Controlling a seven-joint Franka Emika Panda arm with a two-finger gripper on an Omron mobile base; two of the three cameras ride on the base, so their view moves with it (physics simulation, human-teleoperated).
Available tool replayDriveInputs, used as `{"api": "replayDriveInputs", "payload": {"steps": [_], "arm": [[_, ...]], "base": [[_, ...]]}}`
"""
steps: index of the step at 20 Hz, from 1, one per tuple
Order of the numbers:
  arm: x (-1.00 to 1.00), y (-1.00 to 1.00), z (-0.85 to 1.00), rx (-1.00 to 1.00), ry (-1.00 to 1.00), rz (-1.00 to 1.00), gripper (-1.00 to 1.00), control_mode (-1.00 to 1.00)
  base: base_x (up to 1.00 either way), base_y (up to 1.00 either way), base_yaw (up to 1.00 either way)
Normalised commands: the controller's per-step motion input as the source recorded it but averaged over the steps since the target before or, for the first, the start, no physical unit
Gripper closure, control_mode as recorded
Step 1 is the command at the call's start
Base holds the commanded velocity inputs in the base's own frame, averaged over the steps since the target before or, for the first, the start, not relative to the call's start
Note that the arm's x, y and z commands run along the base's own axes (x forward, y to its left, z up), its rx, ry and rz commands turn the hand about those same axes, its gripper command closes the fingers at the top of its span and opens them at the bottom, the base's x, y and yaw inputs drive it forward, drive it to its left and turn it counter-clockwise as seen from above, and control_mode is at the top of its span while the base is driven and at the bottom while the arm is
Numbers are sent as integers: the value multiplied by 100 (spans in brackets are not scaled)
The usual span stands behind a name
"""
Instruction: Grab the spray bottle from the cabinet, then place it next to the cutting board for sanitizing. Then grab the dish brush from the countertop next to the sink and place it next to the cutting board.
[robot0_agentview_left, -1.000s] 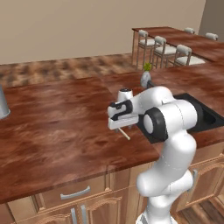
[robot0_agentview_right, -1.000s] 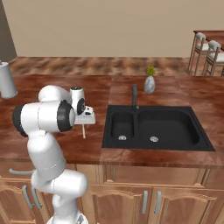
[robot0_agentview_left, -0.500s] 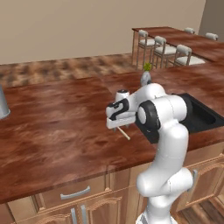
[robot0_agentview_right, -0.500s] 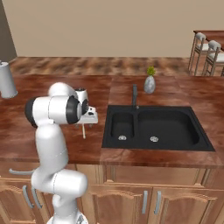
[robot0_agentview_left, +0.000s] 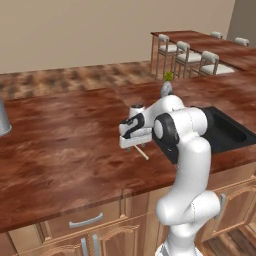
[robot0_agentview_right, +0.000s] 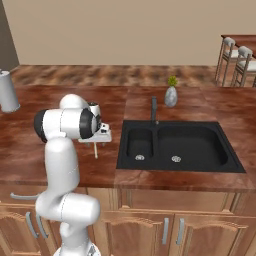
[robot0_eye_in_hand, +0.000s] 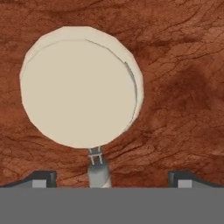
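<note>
The dish brush (robot0_eye_in_hand: 81, 87) lies on the reddish countertop (robot0_agentview_left: 65, 145), just left of the black sink (robot0_agentview_right: 175, 145). In the hand view its round tan head lies straight ahead, and its thin handle runs back between my fingertips. My gripper (robot0_eye_in_hand: 113, 178) hangs open right above it, fingers wide on either side of the handle, touching nothing. From the base views the gripper (robot0_agentview_left: 134, 142) (robot0_agentview_right: 95, 141) points down, and the pale handle (robot0_agentview_left: 141, 152) (robot0_agentview_right: 95, 150) sticks out beneath it. The spray bottle and cutting board are out of view.
A dark faucet (robot0_agentview_right: 154, 110) stands behind the sink, with a small grey vase holding a plant (robot0_agentview_right: 171, 95) beyond it. A grey cylinder (robot0_agentview_right: 7, 90) sits at the counter's far left. Chairs and a table (robot0_agentview_left: 185, 50) stand in the background.
The arm's elbow has swung a little toward the sink and the hand has sunk slightly over the brush. The jaws stay open and the brush has not moved.
</note>
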Motion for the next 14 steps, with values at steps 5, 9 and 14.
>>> {"api": "replayDriveInputs", "payload": {"steps": [5,9,14], "arm": [[2,29,-26,-1,0,0,100,-100],[0,23,-23,-1,0,0,100,-100],[0,25,-24,0,0,0,100,-100]], "base": [[0,0,0],[0,0,0],[0,0,0]]}}
